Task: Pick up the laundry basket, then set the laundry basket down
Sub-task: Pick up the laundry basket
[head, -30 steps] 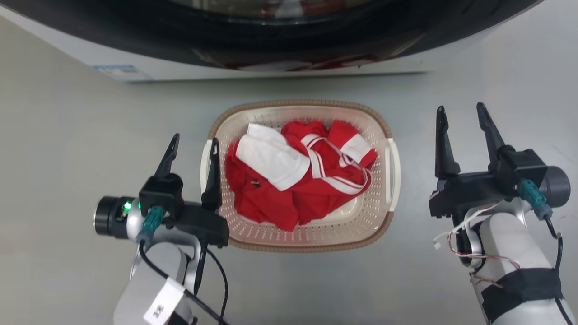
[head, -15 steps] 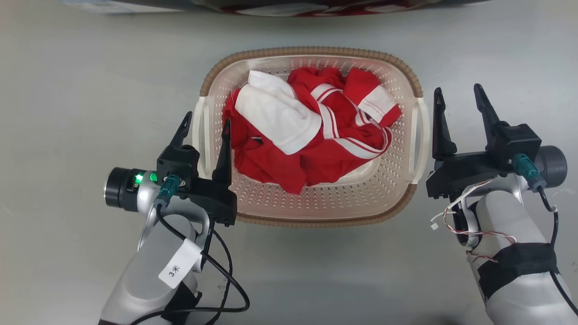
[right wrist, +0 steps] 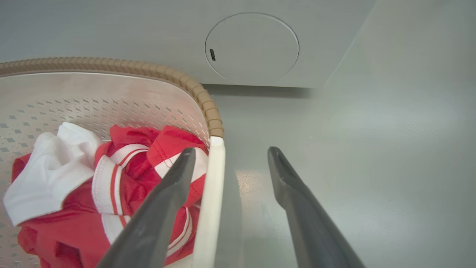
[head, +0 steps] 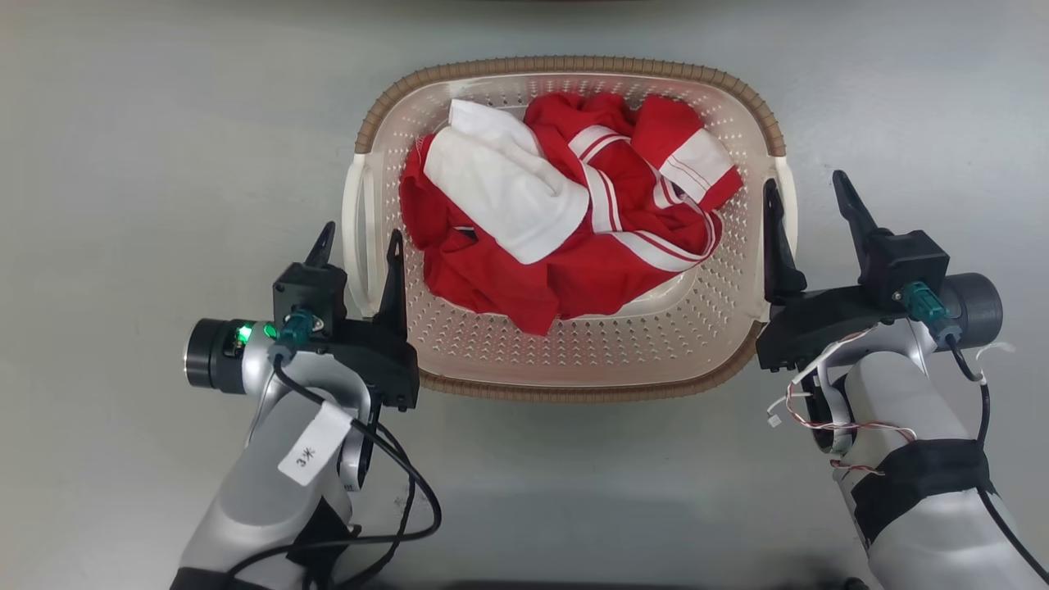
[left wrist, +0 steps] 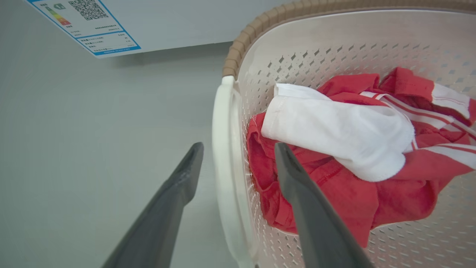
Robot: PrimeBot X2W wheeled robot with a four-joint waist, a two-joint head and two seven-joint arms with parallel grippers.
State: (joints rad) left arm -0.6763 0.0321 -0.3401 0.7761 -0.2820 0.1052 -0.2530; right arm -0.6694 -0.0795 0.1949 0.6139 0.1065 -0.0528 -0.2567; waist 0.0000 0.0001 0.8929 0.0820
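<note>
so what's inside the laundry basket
The laundry basket holds a crumpled heap of red clothing with white stripes, and a white piece lies on top. Bare perforated plastic shows on the near side. Anything beneath the heap is covered.

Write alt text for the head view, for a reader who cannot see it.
Seen from above, a cream perforated laundry basket with a brown rim sits on a grey floor, holding crumpled red and white clothes. The left gripper and the right gripper are open, each with one finger inside the basket and one outside, astride a white side handle.
</note>
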